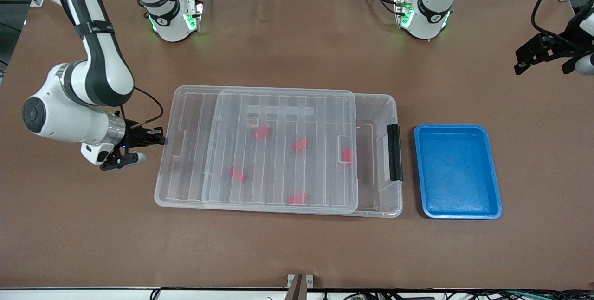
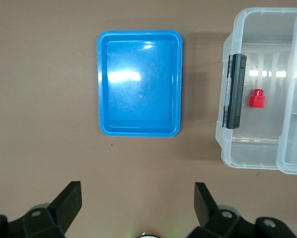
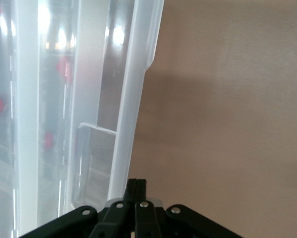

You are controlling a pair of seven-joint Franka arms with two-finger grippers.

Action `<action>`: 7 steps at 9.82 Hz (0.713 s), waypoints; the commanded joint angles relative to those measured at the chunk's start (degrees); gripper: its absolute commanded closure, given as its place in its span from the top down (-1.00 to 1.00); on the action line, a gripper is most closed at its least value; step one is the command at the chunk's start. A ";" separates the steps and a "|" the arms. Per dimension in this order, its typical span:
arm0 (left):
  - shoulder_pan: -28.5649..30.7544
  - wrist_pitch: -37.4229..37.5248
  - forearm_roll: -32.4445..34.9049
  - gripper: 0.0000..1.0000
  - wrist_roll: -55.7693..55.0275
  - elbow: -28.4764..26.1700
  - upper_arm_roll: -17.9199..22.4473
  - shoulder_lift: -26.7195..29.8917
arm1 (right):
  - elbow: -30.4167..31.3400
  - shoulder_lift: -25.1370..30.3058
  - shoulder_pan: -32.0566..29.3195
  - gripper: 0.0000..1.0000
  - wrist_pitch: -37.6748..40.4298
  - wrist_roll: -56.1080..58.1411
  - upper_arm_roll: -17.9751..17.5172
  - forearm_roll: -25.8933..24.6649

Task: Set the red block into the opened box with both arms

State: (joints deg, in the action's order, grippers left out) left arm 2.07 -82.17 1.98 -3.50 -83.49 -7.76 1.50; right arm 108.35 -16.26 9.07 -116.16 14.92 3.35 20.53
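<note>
The clear box (image 1: 377, 105) lies mid-table, its black latch (image 1: 395, 151) toward the left arm's end. Its ribbed lid (image 1: 283, 177) sits shifted toward the right arm's end, leaving a gap by the latch. Several red blocks lie inside; one red block (image 1: 347, 155) (image 2: 257, 98) shows at the lid's edge in that gap. My right gripper (image 1: 160, 142) (image 3: 137, 184) is shut, fingertips against the lid's end rim (image 3: 133, 99), nothing between them. My left gripper (image 1: 519, 62) (image 2: 138, 187) hangs open and empty over bare table at the left arm's end.
A blue tray (image 1: 457, 170) (image 2: 139, 82) with nothing in it lies beside the box's latch end, toward the left arm's end. Brown table (image 1: 297, 253) stretches around the box. A small bracket (image 1: 299, 283) sits at the table edge nearest the front camera.
</note>
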 commanded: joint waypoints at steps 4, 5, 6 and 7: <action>-0.75 0.08 -0.75 1.00 0.43 -2.82 0.64 0.25 | -2.87 -2.37 3.14 -1.00 -0.12 -4.46 -2.82 2.14; -0.75 0.16 -0.75 1.00 0.43 -2.82 0.64 0.25 | -3.14 -2.46 3.15 -1.00 -0.12 -4.54 -2.83 2.14; -0.75 0.08 -0.75 1.00 0.43 -2.82 0.64 0.25 | -3.14 -2.46 3.23 -1.00 -0.12 -5.24 -2.91 2.14; -0.75 0.08 -0.75 1.00 0.43 -2.82 0.64 0.25 | -3.23 -2.46 3.23 -1.00 -0.12 -6.03 -3.52 2.14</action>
State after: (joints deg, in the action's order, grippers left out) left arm 1.69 -82.16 1.98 -3.50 -84.21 -7.69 1.54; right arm 105.97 -18.29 12.26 -116.31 10.49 0.59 21.40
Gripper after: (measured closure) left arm 0.000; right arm 0.991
